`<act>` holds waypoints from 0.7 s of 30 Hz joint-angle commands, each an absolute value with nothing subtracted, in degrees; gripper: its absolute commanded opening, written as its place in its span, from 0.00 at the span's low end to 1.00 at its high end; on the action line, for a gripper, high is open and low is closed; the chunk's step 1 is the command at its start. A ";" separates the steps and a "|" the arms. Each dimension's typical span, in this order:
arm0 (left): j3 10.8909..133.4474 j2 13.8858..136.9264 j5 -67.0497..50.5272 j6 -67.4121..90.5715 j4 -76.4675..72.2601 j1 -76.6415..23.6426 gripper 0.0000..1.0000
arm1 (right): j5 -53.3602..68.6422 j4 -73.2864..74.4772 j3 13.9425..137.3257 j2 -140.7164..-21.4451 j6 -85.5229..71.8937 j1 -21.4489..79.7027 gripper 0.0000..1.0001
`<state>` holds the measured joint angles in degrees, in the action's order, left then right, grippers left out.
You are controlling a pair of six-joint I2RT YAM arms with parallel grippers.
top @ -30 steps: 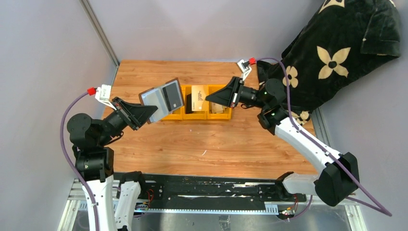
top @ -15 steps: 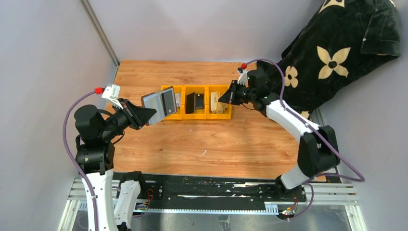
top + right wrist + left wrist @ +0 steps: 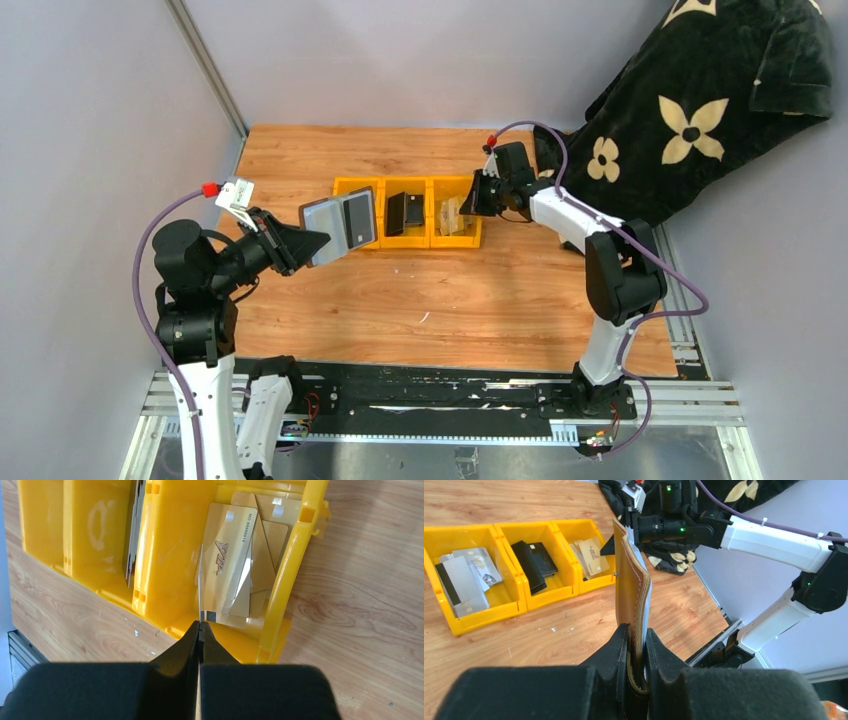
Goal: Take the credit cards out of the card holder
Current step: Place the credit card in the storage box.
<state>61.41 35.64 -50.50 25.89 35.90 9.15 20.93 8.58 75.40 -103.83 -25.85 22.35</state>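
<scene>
Between the left gripper's (image 3: pixel 636 647) fingers sits the brown card holder (image 3: pixel 630 580), clamped by its lower edge, standing upright and lifted clear of the table (image 3: pixel 450 300), its grey inside spread open to the overhead view. Over on the other side, the right gripper (image 3: pixel 199 625) has its jaws pinched tight on a thin card (image 3: pixel 200 580), seen edge-on, hanging over the right-hand bin (image 3: pixel 287 580) where tan cards (image 3: pixel 225 555) lie in a loose pile. Next door, the middle bin (image 3: pixel 551 591) holds black cards (image 3: pixel 531 565), the left bin (image 3: pixel 484 617) grey and silver cards (image 3: pixel 466 577), all three yellow bins touching in a row
</scene>
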 commanded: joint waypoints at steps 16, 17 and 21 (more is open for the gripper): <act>63.09 34.47 -57.01 28.24 31.87 8.88 0.11 | 16.64 2.98 72.74 -103.14 -27.85 24.10 0.00; 63.04 34.45 -57.16 28.29 31.81 8.88 0.11 | 16.98 3.42 73.23 -103.60 -28.08 24.23 0.00; 63.21 34.14 -58.14 28.33 31.73 8.84 0.11 | 14.82 5.25 74.23 -104.29 -27.96 24.42 0.10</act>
<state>61.56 35.05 -55.61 27.64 34.17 9.15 16.05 4.49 73.43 -103.90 -27.38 23.57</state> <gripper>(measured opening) 0.158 0.023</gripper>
